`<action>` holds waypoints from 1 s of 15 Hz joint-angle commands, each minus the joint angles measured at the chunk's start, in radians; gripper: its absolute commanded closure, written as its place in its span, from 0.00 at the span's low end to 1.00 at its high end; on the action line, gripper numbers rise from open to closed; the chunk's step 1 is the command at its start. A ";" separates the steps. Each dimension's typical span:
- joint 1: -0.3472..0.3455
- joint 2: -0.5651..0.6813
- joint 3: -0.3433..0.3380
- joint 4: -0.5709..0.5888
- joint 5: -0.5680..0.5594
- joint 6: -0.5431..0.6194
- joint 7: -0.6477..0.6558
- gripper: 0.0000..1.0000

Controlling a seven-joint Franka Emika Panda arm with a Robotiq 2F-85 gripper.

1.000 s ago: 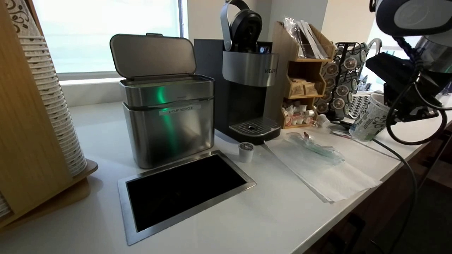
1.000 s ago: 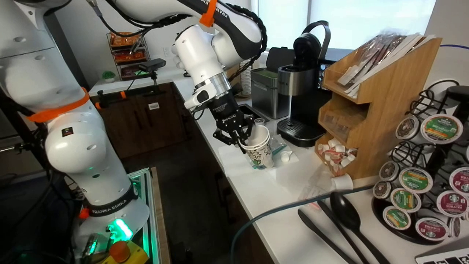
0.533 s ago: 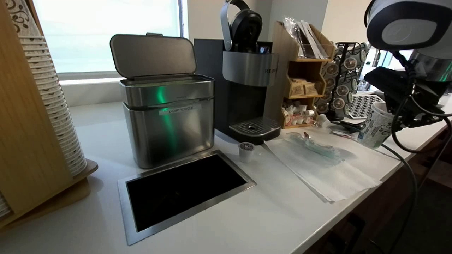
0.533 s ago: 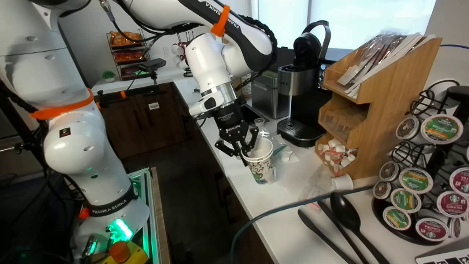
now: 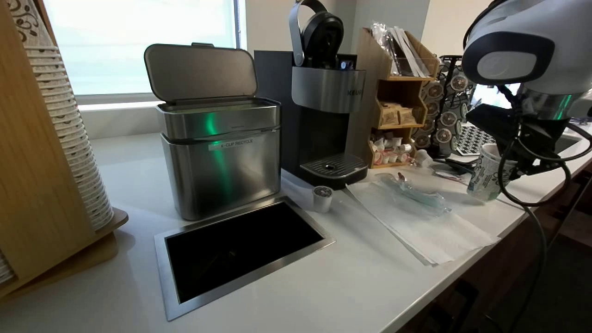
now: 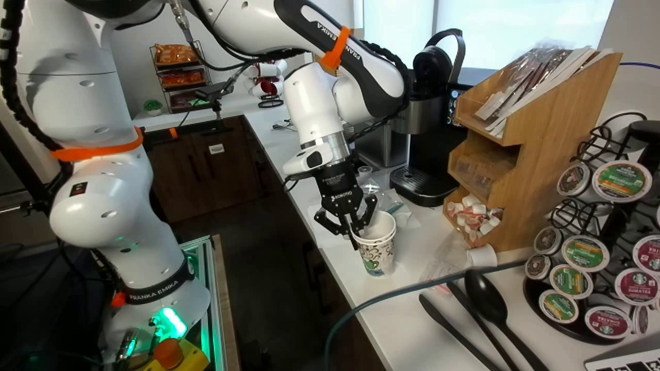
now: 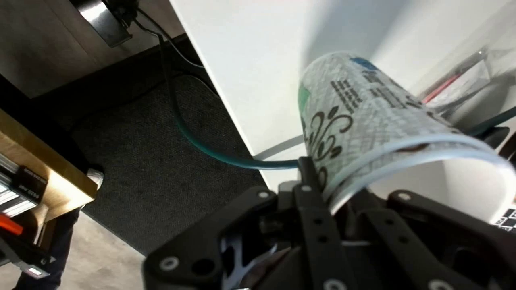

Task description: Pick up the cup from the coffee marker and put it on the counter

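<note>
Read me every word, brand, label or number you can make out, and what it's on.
"K-CUP RECYCLE": steel bin
"KEU", rest unclear: coffee machine
"FRANKA EMIKA": base collar
"EMIKA", upside down, and part of "FRANKA": arm's upper link
"ROBOTIQ": gripper
"BREAKFAST": green-and-orange pod
"SUMATRA": maroon pod
Too small or blurred to read: print on the patterned cup, cabinet notice, black block, remaining pods. I can read no numbers.

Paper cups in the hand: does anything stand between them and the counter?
Nothing visible stands between the paper cups and the counter below. The nearest cable passes beside them, not visibly underneath. Whether their base touches the surface, I cannot tell.
</note>
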 commanded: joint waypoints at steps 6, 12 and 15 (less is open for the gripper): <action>-0.260 0.082 0.244 0.129 0.029 0.056 -0.062 0.38; -0.504 -0.092 0.551 0.084 0.024 0.004 -0.004 0.00; -0.553 -0.145 0.646 0.110 0.019 -0.059 0.118 0.00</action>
